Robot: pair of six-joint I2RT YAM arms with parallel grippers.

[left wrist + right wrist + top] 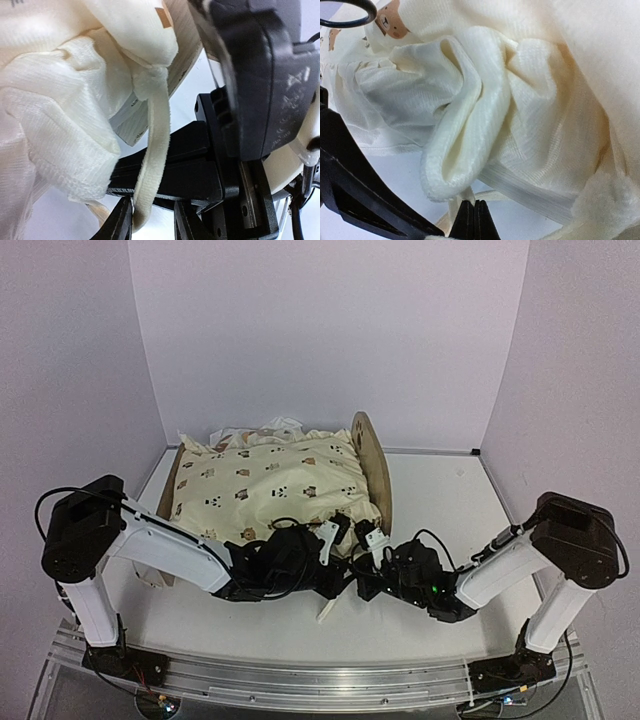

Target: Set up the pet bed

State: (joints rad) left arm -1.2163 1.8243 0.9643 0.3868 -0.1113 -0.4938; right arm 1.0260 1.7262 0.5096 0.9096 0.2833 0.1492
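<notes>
The white desk [450, 500] was enclosed by pale lilac walls [320, 330]. The pet bed [372, 455] stood toward the back edge, left of centre, under a cream animal-print quilt [270, 480]. Both grippers were at its near side. The left gripper [152, 222] was partly open, with a quilt tie [155, 150] between its fingers. The right gripper [474, 220] was closed; whether it held anything could not be determined.

Your two arms reach inward and meet low, wrists nearly touching.
Your left arm [165, 542] drops from its raised elbow and stretches to the right. Your left gripper [152, 220] points to the right with its fingers [122, 222] parted. Your right arm [500, 565] mirrors this, stretching to the left. Your right gripper [474, 220] has its fingertips pressed together with no gap showing.
</notes>
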